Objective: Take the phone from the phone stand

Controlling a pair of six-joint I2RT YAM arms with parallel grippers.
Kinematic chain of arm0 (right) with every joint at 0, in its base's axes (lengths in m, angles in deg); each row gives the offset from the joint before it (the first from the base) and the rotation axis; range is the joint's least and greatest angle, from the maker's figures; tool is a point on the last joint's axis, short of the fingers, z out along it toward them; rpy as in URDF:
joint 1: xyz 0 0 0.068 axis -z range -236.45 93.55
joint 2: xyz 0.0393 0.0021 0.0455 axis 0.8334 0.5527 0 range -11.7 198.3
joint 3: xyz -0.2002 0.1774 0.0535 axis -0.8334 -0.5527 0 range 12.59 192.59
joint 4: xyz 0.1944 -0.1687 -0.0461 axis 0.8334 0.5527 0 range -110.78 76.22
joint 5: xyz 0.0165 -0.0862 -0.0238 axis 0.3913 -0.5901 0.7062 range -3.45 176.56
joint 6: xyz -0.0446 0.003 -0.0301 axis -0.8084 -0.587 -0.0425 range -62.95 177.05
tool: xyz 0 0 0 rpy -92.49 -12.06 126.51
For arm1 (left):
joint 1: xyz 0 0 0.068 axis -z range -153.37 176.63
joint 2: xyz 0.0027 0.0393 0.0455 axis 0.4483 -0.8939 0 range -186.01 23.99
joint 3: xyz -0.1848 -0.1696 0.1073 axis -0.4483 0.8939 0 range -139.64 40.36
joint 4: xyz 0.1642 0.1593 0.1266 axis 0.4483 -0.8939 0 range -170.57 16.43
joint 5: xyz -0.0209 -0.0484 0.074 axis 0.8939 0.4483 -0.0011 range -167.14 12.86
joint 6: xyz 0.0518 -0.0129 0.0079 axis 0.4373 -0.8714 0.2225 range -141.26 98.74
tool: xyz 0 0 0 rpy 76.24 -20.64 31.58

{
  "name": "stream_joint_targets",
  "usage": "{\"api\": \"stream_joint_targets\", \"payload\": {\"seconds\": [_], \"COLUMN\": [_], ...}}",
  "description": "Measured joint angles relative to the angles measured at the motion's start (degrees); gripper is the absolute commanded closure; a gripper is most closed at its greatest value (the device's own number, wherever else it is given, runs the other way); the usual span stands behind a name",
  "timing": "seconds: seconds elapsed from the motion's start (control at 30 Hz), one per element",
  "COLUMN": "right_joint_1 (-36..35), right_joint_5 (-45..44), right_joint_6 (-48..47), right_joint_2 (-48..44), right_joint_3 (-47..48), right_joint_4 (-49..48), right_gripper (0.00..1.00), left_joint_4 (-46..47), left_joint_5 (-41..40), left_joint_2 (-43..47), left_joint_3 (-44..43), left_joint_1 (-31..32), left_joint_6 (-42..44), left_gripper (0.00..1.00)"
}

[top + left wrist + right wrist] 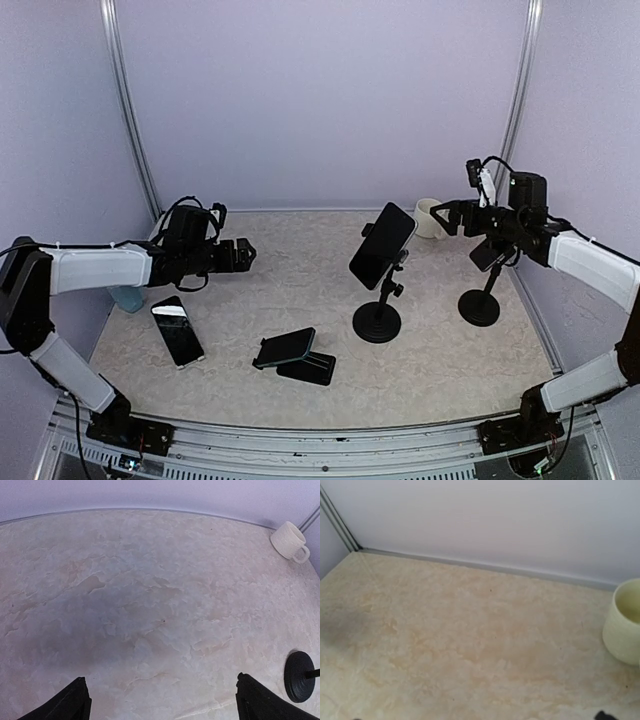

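Marbled beige table (pixel 300 290), seen from above, with clock directions read from its centre. The left arm (pixel 100 268) reaches in from 9 o'clock. The left gripper (pixel 245 255) hangs above the surface at 10 o'clock; in its wrist view the fingertips (pixel 70 705) stand wide apart with nothing between them. The right arm (pixel 590 262) enters from 3 o'clock, and the right gripper (pixel 447 216) is at 2 o'clock, near the mug (pixel 428 218). Its pincer is spread.

The phone stand (pixel 377 322), black with a round base, stands just off centre toward 3 o'clock. The phone (pixel 383 243) sits tilted in its top clamp, apart from both grippers. A second stand (pixel 480 306) stands farther out at 3 o'clock, partly behind the right arm. A low stand (pixel 312 369) at 6 o'clock carries another phone (pixel 285 348). A flat phone (pixel 177 332) lies on the table at 9 o'clock.
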Motion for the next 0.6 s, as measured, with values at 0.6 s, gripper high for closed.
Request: {"api": "stream_joint_targets", "payload": {"seconds": [0.6], "right_joint_1": [-1.46], "right_joint_5": [7.17], "right_joint_6": [2.93], "right_joint_2": [-6.78], "right_joint_3": [3.80], "right_joint_4": [7.10], "right_gripper": [0.00], "left_joint_4": [12.17], "left_joint_5": [14.64], "left_joint_2": [10.97], "left_joint_3": [5.14], "left_joint_1": [1.70], "left_joint_6": [4.57], "left_gripper": [0.01]}}
